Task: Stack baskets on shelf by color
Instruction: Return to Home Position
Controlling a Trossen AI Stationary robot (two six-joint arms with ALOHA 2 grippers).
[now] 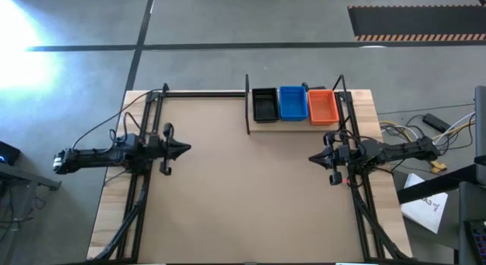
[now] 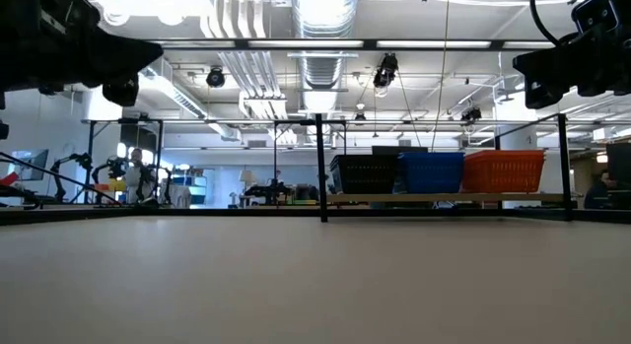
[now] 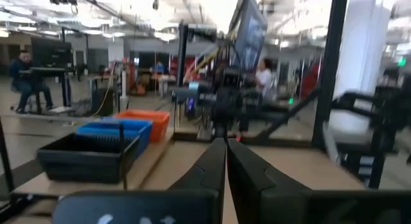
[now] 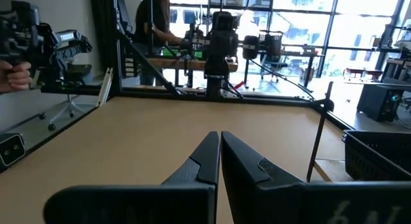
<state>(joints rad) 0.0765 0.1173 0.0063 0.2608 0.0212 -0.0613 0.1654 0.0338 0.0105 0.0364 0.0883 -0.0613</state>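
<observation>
Both arms hover empty, the left gripper point(image 1: 184, 149) and right gripper point(image 1: 312, 156) pinched closed, tips facing. Close by the right gripper (well across from the left one) the shelf point(image 1: 292, 126) carries a black basket point(image 1: 264, 105), a blue basket point(image 1: 292, 102) and an orange basket point(image 1: 322, 107) side by side.

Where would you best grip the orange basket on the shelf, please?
Probably the short rim wall facing the middle of the table, pinched from above: the orange basket stands upright and open-topped, its long side is close against the blue basket, and that end is free. The right gripper is nearer.
</observation>
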